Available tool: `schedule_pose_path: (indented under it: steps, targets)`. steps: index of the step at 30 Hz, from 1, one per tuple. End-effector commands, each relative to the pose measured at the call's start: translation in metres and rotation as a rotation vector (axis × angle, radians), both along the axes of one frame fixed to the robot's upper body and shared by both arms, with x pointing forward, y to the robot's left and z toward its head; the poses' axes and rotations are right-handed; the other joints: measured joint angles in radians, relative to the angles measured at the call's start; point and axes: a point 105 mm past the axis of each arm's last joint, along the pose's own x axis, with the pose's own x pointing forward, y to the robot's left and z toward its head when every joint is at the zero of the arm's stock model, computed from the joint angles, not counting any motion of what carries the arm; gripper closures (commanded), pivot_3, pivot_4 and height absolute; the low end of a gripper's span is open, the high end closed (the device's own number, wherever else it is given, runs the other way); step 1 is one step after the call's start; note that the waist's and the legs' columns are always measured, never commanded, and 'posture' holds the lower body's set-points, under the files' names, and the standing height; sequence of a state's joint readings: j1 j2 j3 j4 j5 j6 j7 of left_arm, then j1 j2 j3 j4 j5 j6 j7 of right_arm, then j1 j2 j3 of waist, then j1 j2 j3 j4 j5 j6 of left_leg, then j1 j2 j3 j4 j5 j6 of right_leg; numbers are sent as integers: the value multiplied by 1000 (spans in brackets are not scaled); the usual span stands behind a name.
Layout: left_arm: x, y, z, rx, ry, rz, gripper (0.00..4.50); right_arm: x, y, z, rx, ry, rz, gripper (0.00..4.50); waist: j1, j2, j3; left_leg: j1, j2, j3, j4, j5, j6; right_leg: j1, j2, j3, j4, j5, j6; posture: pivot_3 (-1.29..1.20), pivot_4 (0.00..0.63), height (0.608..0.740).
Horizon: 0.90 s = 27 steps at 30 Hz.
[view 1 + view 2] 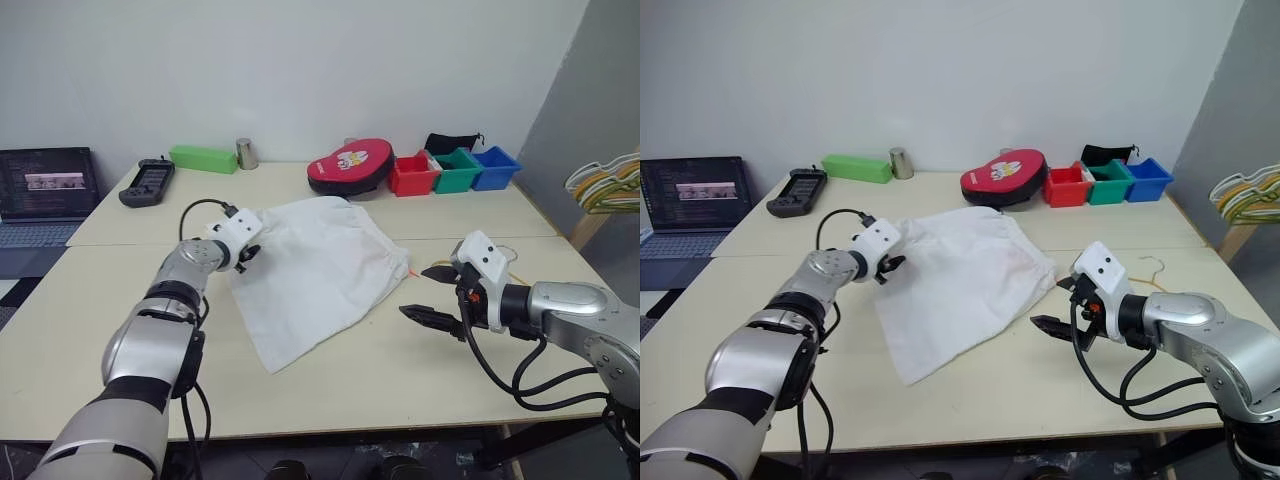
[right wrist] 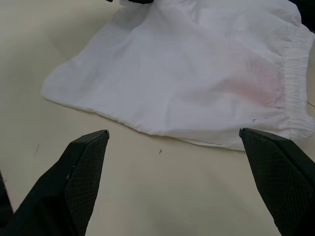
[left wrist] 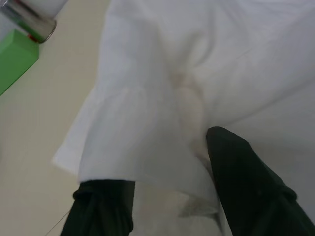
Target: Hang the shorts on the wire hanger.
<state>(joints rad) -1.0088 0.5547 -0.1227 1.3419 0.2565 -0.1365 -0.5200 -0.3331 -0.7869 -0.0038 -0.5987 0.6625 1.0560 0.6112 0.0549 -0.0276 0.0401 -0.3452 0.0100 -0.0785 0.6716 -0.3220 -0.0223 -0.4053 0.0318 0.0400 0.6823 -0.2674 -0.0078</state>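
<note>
Beige table [image 1: 400, 370]: white thin-fabric shorts [image 1: 315, 275] flat; left gripper [image 1: 243, 258] at nine o'clock hem, parted; right gripper [image 1: 428, 293] spread, empty. Risk: thin cloth slips.

Light: bright, even, diffuse from overhead | Shadows: soft and faint on my table [image 1: 330, 390], a little darker under the shorts [image 1: 315, 275] edge | Glare: none, though the white cloth nearly washes out | Focus: head views sharp; my left wrist view soft, fabric and fingers [image 3: 246, 187] blurred | Edges: no noticeable distortion
</note>
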Motion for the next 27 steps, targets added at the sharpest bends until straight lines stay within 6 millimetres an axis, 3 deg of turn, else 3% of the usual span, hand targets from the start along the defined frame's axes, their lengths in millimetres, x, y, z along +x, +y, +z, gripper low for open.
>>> schedule_pose_path:
  steps: [1,7,10,14,16,20,22,27]
  targets:
    - [-7,19,7,-23,0,11,1348,8,1,10,7,-54,9,0,4,0,0,0,0,0,0,0,0,0,0,0,0,0,0,194,0,740]
    - [-42,23,-2,-50,158,-147,19,16,3,8,15,-56,12,0,29,0,0,0,1,0,0,0,0,0,0,0,0,0,0,254,0,740]
    - [-61,19,-2,-49,207,-204,19,20,7,7,23,-58,22,0,45,0,0,0,1,-2,0,0,0,0,0,0,0,0,-1,259,0,740]
    - [-91,-15,4,-106,286,-396,19,35,-1,4,-4,-63,-50,0,61,0,0,0,1,-1,0,0,0,0,0,1,0,0,-1,266,0,740]
    - [-101,-41,14,-114,240,-533,19,59,-13,-1,-18,-59,-192,0,68,0,0,0,1,-1,0,0,0,0,-1,1,0,0,-1,264,0,740]
    - [-93,-74,43,-193,66,-597,19,88,-15,-10,31,13,-342,0,81,1,-1,0,1,0,1,0,0,0,-1,1,0,1,-2,257,0,740]
    - [-88,-87,58,-233,-8,-625,19,112,-17,-21,43,42,-461,0,82,1,-1,0,1,0,1,0,0,0,-1,1,0,1,-2,257,0,740]
    - [-98,-106,72,-292,-24,-718,19,146,-13,-50,80,156,-622,0,74,2,-1,0,2,2,-1,0,0,-1,0,2,1,2,-3,281,0,740]
